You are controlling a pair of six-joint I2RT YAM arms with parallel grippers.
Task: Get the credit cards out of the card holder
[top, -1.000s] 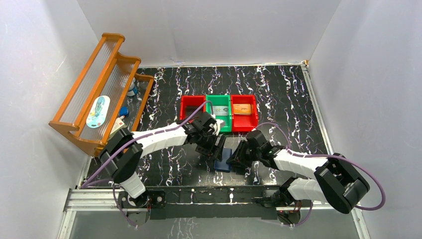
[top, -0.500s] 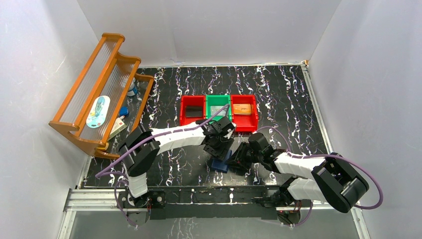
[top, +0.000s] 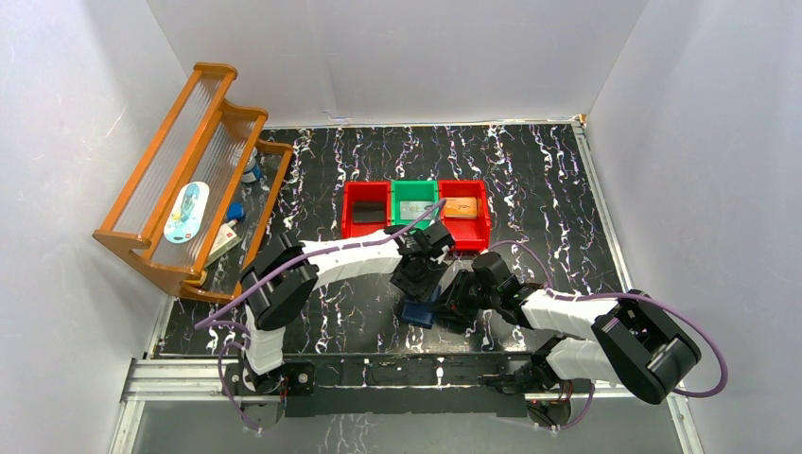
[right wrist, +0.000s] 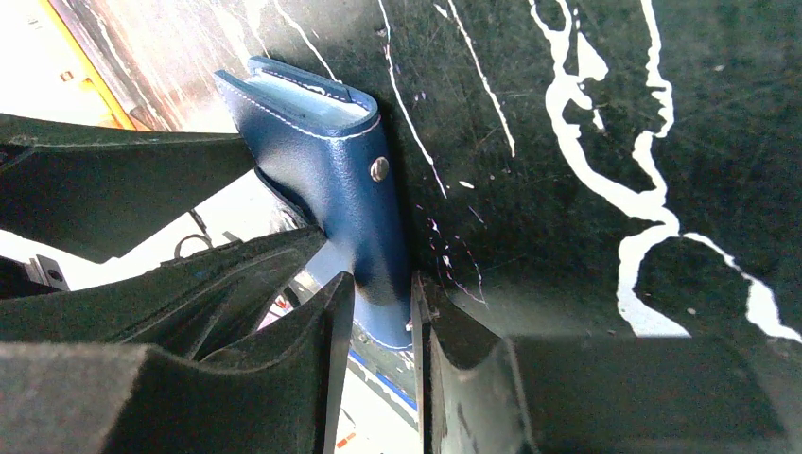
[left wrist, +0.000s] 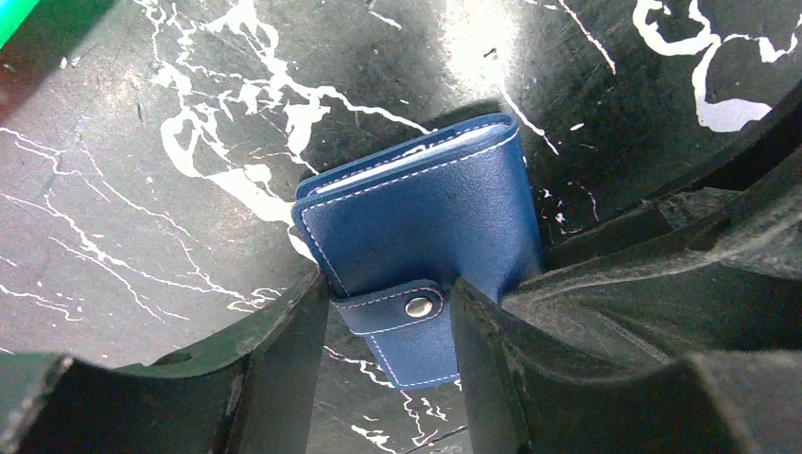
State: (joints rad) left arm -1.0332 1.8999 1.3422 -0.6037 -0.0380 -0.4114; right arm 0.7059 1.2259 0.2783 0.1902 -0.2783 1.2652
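The navy card holder (top: 419, 312) lies folded near the table's front, its snap strap (left wrist: 402, 326) fastened. My right gripper (top: 452, 301) is shut on its right edge; in the right wrist view the holder (right wrist: 322, 142) is pinched between the fingers of my right gripper (right wrist: 380, 284). My left gripper (top: 423, 277) hangs just above it. In the left wrist view my left gripper (left wrist: 390, 293) is open and straddles the strap of the holder (left wrist: 426, 218). Pale sleeve edges show at its open side; no card in it is visible. A dark card (top: 366, 214) lies in the left red bin.
Three bins stand in a row behind the holder: a red bin (top: 350, 200), a green bin (top: 414, 186) with a silver-grey card, and a red bin (top: 482, 213) with an orange card. A wooden rack (top: 189, 170) with small items stands at the far left.
My left arm has lowered and turned its gripper a little over the card holder. My right gripper has kept hold of the holder.
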